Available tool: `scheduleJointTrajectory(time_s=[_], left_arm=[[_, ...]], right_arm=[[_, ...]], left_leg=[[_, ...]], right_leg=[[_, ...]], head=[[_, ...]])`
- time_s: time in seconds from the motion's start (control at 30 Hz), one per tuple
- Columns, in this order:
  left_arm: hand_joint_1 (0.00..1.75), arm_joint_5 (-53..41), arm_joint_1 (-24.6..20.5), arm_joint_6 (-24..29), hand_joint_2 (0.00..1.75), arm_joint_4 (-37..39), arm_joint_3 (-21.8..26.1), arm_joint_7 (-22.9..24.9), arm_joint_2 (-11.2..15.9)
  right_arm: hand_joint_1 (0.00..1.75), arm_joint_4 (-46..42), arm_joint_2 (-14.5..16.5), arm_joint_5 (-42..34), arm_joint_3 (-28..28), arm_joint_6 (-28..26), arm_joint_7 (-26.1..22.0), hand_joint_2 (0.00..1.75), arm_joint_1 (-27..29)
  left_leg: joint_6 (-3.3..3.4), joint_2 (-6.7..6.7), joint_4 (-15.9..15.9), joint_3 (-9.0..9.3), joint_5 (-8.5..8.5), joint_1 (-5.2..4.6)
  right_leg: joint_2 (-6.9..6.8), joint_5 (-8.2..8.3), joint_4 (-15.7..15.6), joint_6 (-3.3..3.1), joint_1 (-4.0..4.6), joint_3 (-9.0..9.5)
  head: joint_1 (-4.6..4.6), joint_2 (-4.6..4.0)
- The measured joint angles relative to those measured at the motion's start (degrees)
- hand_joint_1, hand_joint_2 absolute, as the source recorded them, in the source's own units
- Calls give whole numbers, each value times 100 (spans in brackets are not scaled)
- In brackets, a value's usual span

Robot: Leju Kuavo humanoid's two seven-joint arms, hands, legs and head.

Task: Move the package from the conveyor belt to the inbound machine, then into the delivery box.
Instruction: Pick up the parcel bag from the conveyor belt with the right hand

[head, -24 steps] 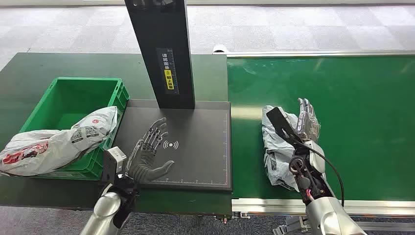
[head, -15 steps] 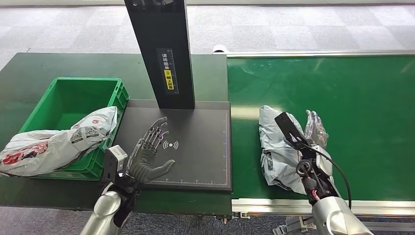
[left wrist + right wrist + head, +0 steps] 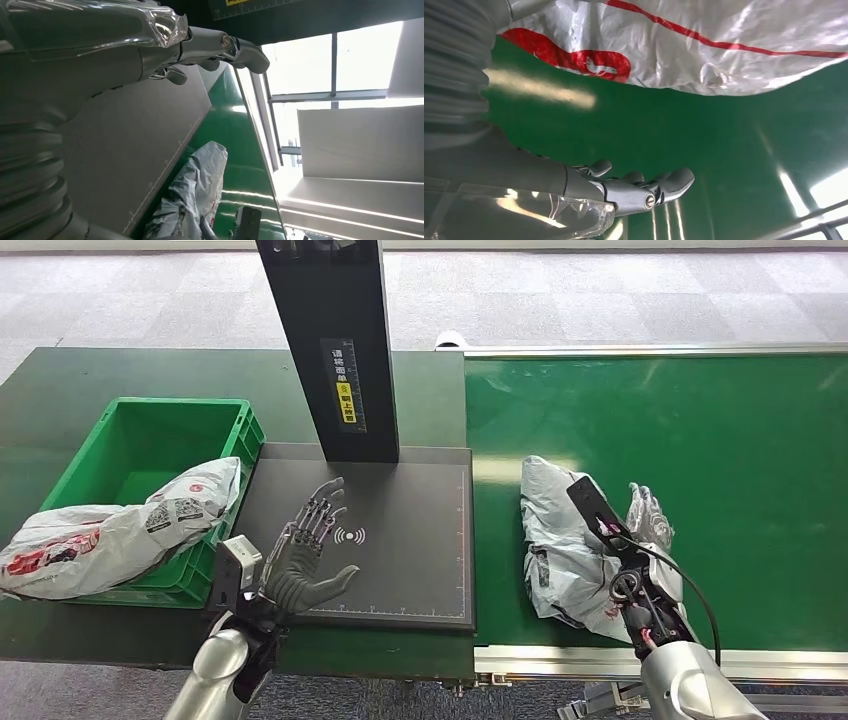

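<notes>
The green conveyor belt [image 3: 700, 440] runs along my right, beside the dark green worktop [image 3: 100, 375]. On that worktop sits the inbound machine [image 3: 380, 540], a flat dark plate with a black post. Left of it stands the green box [image 3: 130, 440], with a grey bag [image 3: 110, 530] draped over its near rim. The package [image 3: 560, 540], a crumpled grey bag, lies on the belt near its left edge. My right robot hand [image 3: 645, 520] is just beside the package with fingers spread, holding nothing. My left robot hand [image 3: 305, 560] hovers over the plate, fingers spread, empty.
</notes>
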Motion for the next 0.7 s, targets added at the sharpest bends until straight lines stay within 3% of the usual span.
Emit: scheduleJointTrajectory(time_s=[0.33, 0.7], left_arm=[[0, -55, -87, -23, 175, 68, 1, 18, -55], [0, -54, -88, -51, 175, 109, 4, 18, -56]], right_arm=[[0, 485, -48, 331, -190, 632, 544, 175, -180], [0, 681, -35, 392, -226, 816, 566, 175, -241]], left_leg=[[0, 0, 0, 1, 0, 0], [0, -1, 0, 1, 0, 0]], right_leg=[[1, 0, 0, 0, 0, 1], [0, 0, 0, 0, 0, 3]], head=[[1, 1], [0, 1]])
